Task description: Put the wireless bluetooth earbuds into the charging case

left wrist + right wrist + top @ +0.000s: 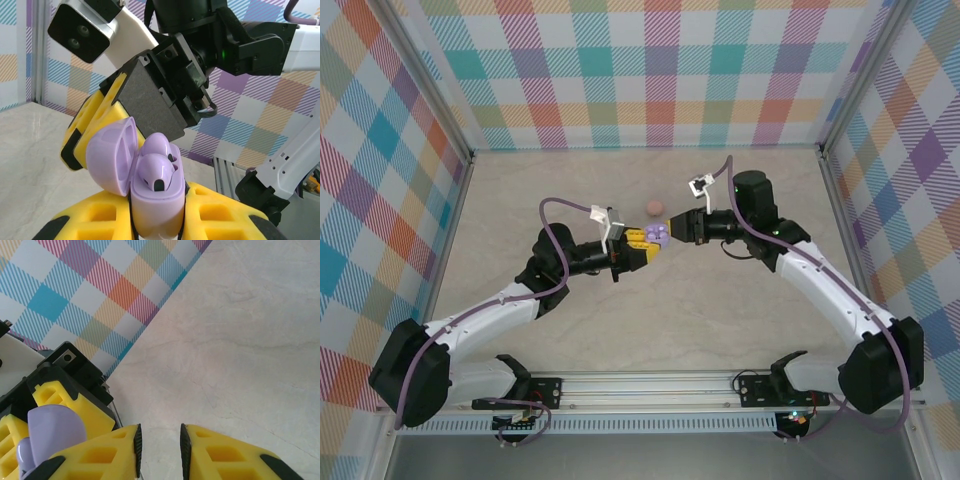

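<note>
Both arms bend inward, nearly tip to tip; left fingers (220, 210) clamped on the case (155, 205), right fingers (100, 455) barely apart.

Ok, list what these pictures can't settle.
Top view: pink-beige lump on the table, too small to identify.
Left wrist view: open lilac plastic charging case, base buried in the left pincer; lilac earbuds inside merge, count unclear.
Right wrist view: case cut off at the bottom edge.

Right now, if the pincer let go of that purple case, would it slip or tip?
Probably slippery: the purple case looks smooth and glossy, so it could slide in the left pincer. Likely stiff, since its shell shows no dent where squeezed. Set down, it might tip, because the open lid hangs to one side.
</note>
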`<state>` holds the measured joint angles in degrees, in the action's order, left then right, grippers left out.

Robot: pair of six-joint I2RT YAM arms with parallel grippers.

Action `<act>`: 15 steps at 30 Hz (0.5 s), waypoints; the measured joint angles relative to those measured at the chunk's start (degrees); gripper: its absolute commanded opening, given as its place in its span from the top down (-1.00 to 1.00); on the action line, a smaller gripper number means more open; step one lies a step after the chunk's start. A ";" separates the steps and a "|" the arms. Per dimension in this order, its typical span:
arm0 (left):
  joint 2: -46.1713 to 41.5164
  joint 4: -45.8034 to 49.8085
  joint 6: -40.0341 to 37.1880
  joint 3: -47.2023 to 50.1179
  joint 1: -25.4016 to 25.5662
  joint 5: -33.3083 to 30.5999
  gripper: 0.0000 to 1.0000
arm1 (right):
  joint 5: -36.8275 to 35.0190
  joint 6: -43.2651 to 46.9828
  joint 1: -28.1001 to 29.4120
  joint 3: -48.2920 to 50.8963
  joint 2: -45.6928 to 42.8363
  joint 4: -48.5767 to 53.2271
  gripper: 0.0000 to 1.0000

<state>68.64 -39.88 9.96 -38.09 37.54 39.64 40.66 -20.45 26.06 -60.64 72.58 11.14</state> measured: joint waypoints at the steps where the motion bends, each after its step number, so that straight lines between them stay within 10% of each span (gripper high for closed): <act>1: 0.02 -0.02 0.13 0.00 0.00 0.02 0.59 | 0.55 -0.02 0.00 0.00 0.13 -0.09 0.39; 15: 1.49 -2.49 1.01 -0.02 0.28 1.64 0.60 | 2.23 -0.07 -0.55 2.82 -2.05 -3.78 0.37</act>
<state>70.13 -42.37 10.96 -38.11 37.82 41.28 42.89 -20.51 25.52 -57.82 70.52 7.35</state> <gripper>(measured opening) 0.206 0.314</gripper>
